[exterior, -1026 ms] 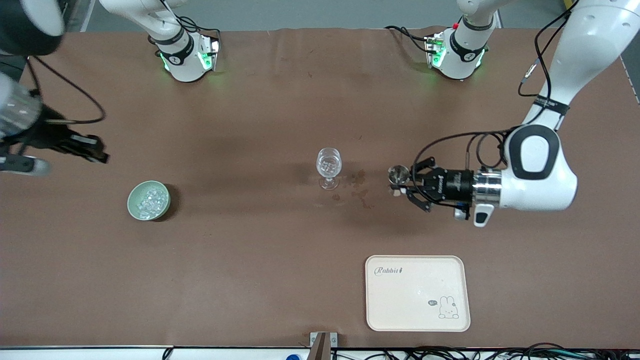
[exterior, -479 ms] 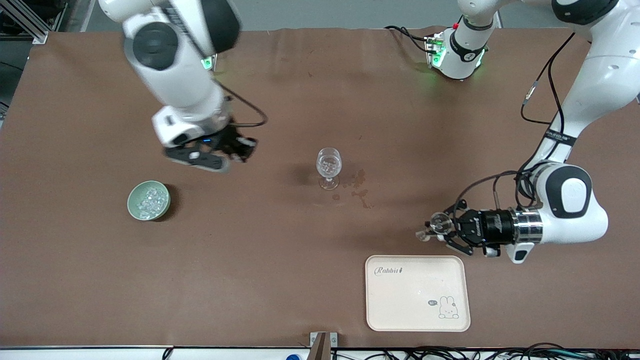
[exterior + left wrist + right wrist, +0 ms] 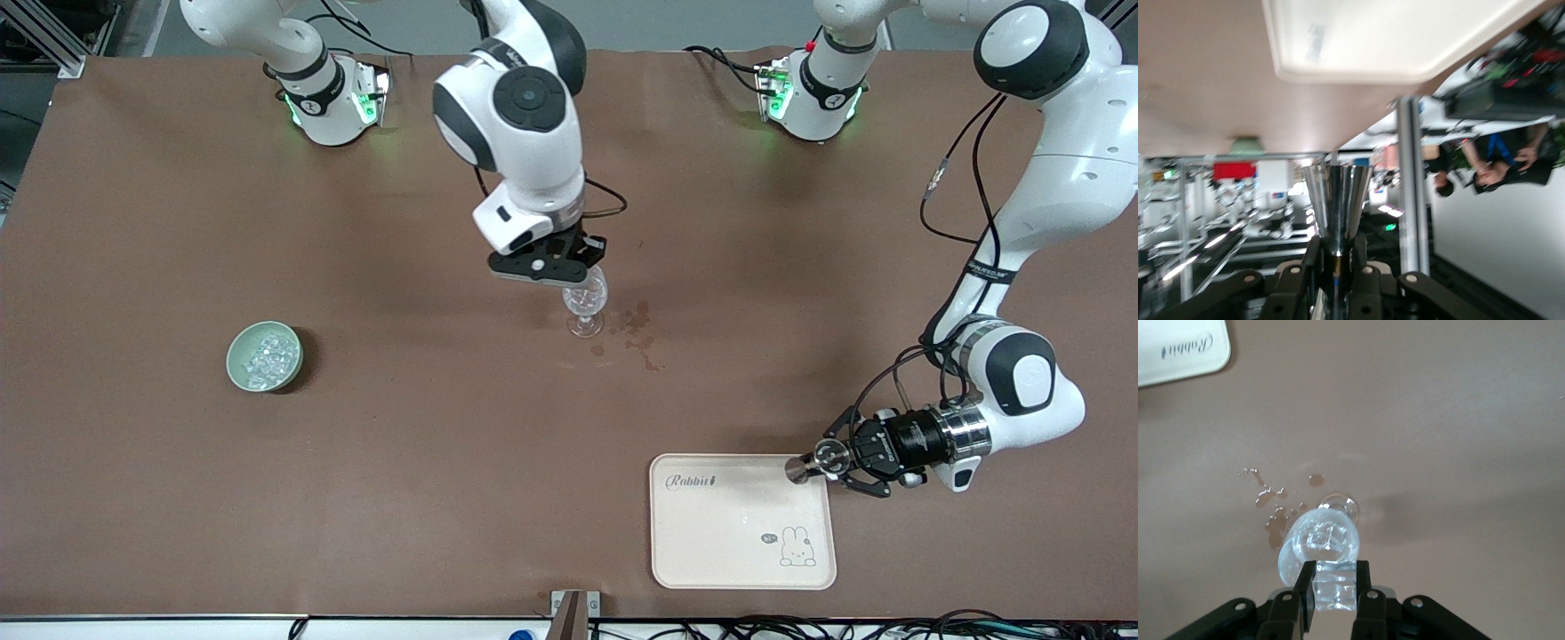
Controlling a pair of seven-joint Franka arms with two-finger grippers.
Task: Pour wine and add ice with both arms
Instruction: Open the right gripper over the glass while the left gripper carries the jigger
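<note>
The right gripper [image 3: 1335, 585] hangs over the wine glass [image 3: 584, 302], jaws clamped on an ice cube [image 3: 1334, 583]. The left gripper [image 3: 1335, 261], over the tray [image 3: 711, 533], grips a metal cup [image 3: 1336, 202]. Remaining ice [image 3: 264, 354] fills the bowl [image 3: 236, 374].

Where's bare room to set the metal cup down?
The tray is bare; the left gripper holds the metal cup at its edge. Table between bowl and wine glass is free. Crowded: right gripper holds ice over the glass, spill beside.
</note>
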